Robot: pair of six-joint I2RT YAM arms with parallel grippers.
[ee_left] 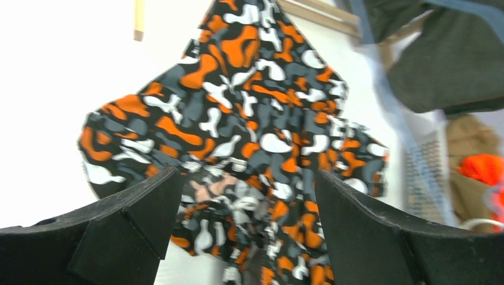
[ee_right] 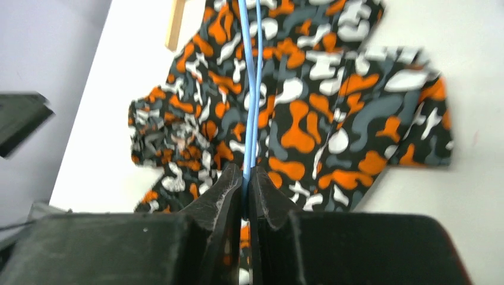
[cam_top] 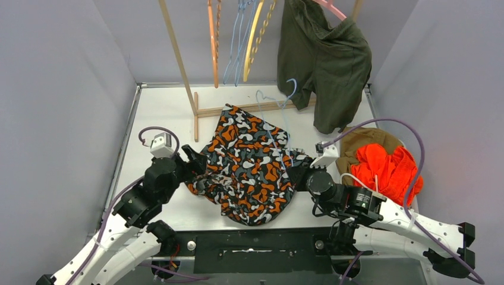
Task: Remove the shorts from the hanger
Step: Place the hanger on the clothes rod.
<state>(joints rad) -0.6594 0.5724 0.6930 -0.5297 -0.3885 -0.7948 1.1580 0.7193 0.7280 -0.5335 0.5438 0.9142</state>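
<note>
Camouflage shorts (cam_top: pixel 246 169): rumpled cloth, blotchy orange-black-white print, laid on the white table (cam_top: pixel 166 113).
Hanger (ee_right: pixel 254 124): thin blue wire, pinched by the right gripper (ee_right: pixel 246 172).
Left gripper (ee_left: pixel 248 175): wedge-shaped black jaws held spread beside the shorts.

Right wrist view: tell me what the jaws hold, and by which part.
The right arm's jaws are shut on the blue hanger, pinching two thin wires of its frame side by side, over the camouflage shorts.
</note>
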